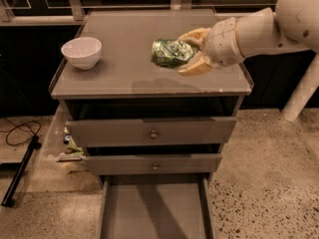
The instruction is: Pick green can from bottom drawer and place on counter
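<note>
My gripper [185, 51] is shut on the green can [169, 53], a shiny green metal can held on its side between two tan fingers [195, 66]. The can hangs over the right middle of the counter [124, 73], a flat grey cabinet top; it does not touch the top. The arm comes in from the upper right. The bottom drawer [154, 208] is pulled open below, a shallow grey tray with a bare floor.
A white bowl [81, 52] stands on the counter's left side. Two grey drawers with round knobs [153, 133] sit slightly open above the bottom drawer. A black cable and stand [20, 158] lie on the floor at left. Clutter [70, 146] lies beside the cabinet.
</note>
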Available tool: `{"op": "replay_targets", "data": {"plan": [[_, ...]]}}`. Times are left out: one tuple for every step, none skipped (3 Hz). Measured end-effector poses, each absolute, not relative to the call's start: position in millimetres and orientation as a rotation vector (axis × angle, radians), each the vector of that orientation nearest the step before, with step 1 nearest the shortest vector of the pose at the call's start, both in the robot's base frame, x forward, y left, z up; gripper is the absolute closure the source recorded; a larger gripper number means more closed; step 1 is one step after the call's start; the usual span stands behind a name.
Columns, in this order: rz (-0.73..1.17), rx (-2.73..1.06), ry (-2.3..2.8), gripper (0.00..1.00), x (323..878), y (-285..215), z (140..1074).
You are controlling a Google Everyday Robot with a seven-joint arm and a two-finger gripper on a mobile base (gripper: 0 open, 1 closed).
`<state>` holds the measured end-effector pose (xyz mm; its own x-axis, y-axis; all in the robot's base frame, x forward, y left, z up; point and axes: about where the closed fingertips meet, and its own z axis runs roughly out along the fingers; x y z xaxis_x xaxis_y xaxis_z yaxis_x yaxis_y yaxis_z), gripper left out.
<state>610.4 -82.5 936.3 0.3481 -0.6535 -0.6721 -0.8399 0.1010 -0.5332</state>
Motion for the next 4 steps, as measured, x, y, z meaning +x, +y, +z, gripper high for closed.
{"op": "replay_targets", "data": {"plan": [[0.342, -1.543, 1.380, 1.00, 657.5, -81.3, 935.3], [0.434, -1.513, 1.397, 1.00, 691.2, -69.6, 932.6], [0.488, -1.501, 1.471, 1.00, 719.9, -58.3, 916.7], [0.409, -1.498, 1.615, 1.00, 743.7, -57.5, 901.2]]}}
